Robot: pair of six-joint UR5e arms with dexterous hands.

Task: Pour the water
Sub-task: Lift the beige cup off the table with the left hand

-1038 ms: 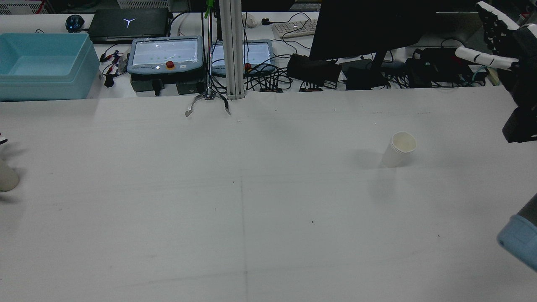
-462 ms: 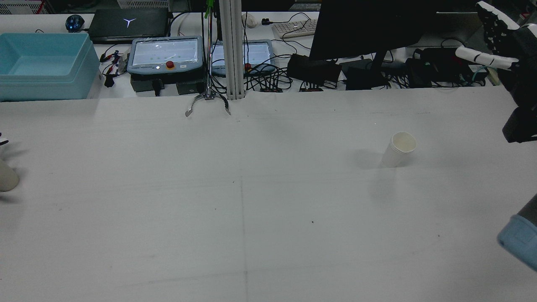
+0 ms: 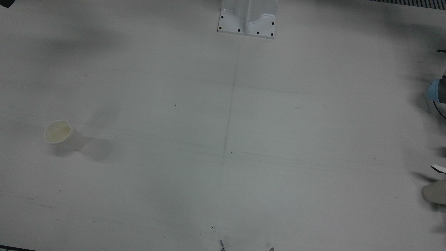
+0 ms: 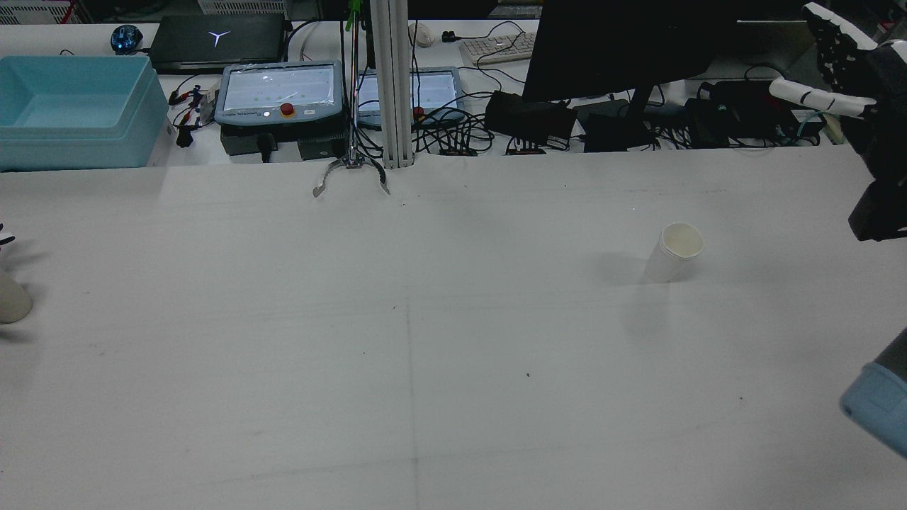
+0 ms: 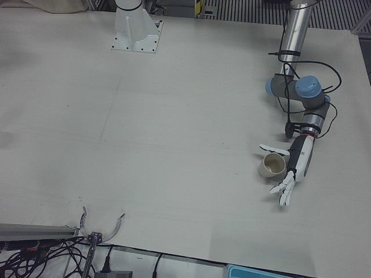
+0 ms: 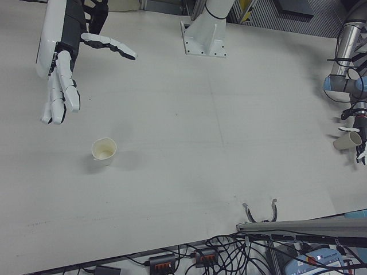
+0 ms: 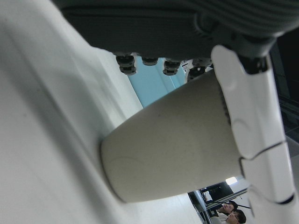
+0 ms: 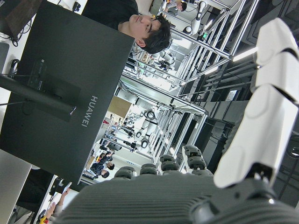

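— Left side? 
— Beige cup [image 5: 272,166] stands near the worktop [image 5: 174,127] edge; left hand [image 5: 293,171] around it, fingers [image 5: 273,149] spread, contact unclear.
— Right side? 
— White cup [image 6: 104,150] stands alone, bare worktop all round; right hand [image 6: 60,69] raised above, fingers [image 6: 109,44] wide.

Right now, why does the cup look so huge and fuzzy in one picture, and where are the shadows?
Left hand view: the beige cup sits very near the lens, so it looks huge and soft. Front view: the white cup casts a soft shadow toward that view's right.
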